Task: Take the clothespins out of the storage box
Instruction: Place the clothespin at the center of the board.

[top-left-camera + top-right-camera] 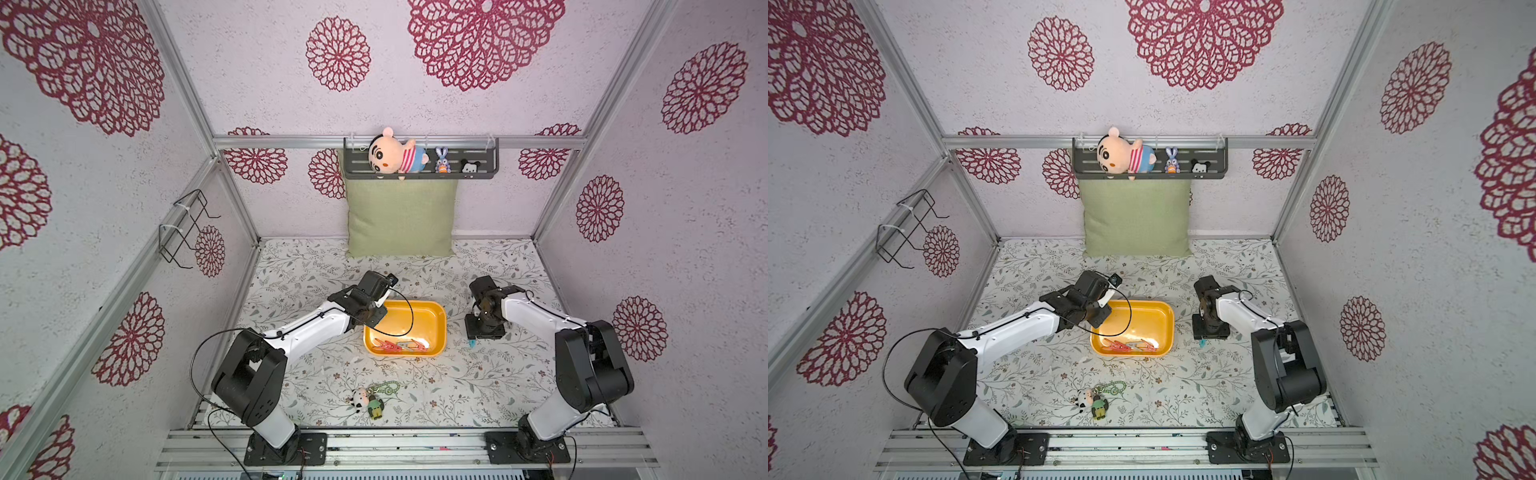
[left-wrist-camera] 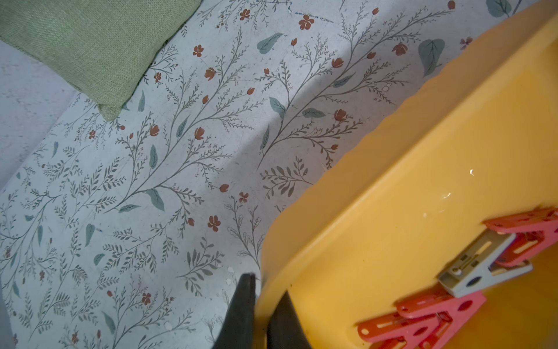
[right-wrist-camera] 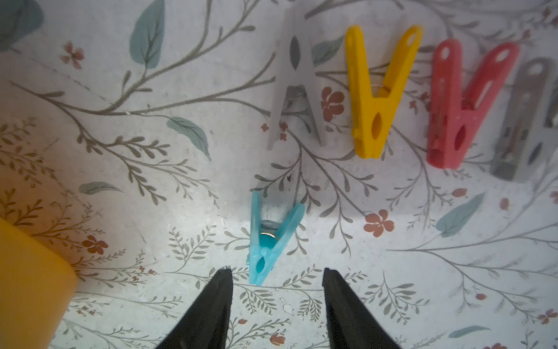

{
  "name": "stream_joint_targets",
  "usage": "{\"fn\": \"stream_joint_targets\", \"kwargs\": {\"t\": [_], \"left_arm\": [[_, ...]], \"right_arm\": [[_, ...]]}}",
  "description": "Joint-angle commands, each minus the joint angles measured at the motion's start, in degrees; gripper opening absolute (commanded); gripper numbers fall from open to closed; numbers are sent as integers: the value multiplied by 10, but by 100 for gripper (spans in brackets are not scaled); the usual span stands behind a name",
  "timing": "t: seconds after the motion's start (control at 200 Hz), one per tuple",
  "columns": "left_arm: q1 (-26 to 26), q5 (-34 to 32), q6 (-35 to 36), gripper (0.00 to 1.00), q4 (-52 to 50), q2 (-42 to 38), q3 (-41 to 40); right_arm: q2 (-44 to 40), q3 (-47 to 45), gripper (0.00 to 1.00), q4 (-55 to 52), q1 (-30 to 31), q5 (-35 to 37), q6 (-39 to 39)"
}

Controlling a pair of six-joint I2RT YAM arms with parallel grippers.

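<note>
Quick look at our rig: the tabletop (image 1: 478,382) wears a pale cover printed with grey twigs, teal leaves and small rust-red flowers. The walls (image 1: 266,83) around it are light textured panels with big crimson rosettes, held in aluminium framing (image 1: 399,142). A green cushion (image 1: 401,220) leans on the back wall under a dark grey shelf (image 1: 485,164). The shelf carries a plush doll (image 1: 392,156) and two small figures. A black wire rack (image 1: 185,228) hangs on the side wall, and a plush keychain (image 1: 368,401) with a green chain lies near the front edge.

The storage box (image 1: 437,318) (image 1: 1168,318) sits mid-table in both top views. The left gripper (image 2: 265,287) is clamped tight on its rim at the far corner on that arm's side, one finger outside the wall and one inside. A few clothespins (image 2: 422,320) lie in the box by its near wall, red ones and a grey one, bunched together and touching.

The right gripper (image 3: 276,272) hangs low over the cover with its jaws spread apart, holding nothing. A teal-blue clothespin (image 3: 271,241) lies on the cover with its nose between the fingertips — touching neither, as far as we can tell. Beyond it four more pegs (image 3: 377,99) lie in a row on the cover: pale grey, yellow, red and a darker grey one, blurred at the edge of view.
</note>
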Motion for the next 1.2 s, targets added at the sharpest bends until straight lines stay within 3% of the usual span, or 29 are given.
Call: {"fn": "stream_joint_targets", "kwargs": {"t": [0.0,0.946,1.196], "left_arm": [[-6,-5,9,0,-10,-2,1],[-6,-8,9,0,-9,-3,1],[-7,-7,8,0,-9,-1,1]], "right_arm": [[-1,-12,55,3,11,9,20],[31,-13,52,-34,14,91,11],[-46,17,54,-21,16,4,3]]}}
